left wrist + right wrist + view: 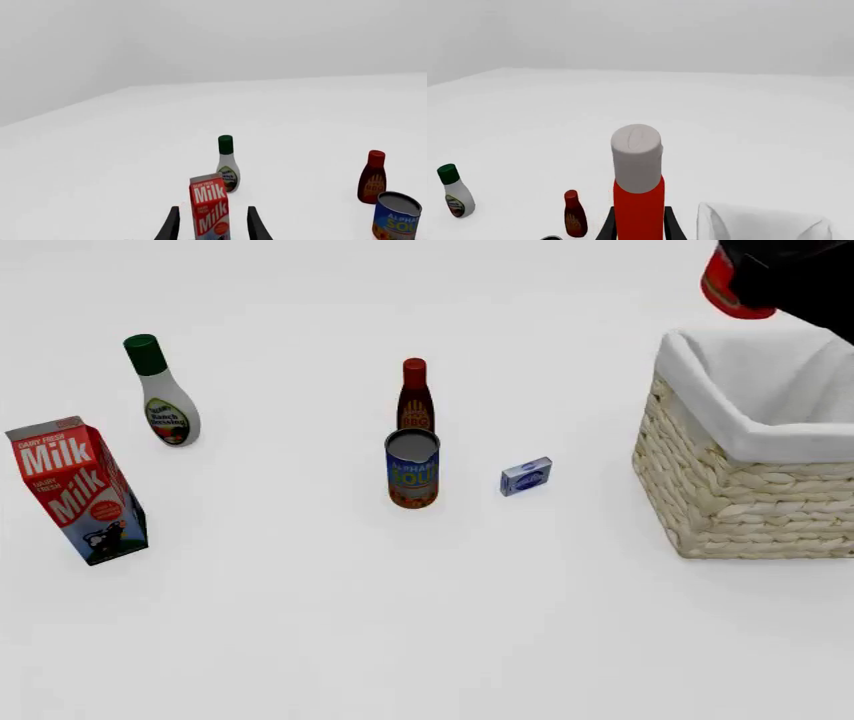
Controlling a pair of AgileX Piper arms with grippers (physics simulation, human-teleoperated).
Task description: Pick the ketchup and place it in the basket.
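The ketchup [639, 205], an orange-red bottle with a pale grey cap, stands upright between the fingers of my right gripper [639, 231], which is shut on it. In the front view the ketchup [727, 285] hangs in the air at the far left corner of the basket [747, 490], mostly hidden by the dark right gripper [798, 275]. The basket is woven straw with a white cloth lining [760, 225] over its rim. My left gripper [213, 227] is open and low over the table, its fingertips [172, 225] well short of the milk carton. It is out of the front view.
A red-and-white milk carton [78, 490] stands at the left, with a green-capped white bottle [163, 395] beyond it. Mid-table stand a slim dark bottle with a red cap [415, 395], a soup can [412, 468] and a small blue box [526, 477].
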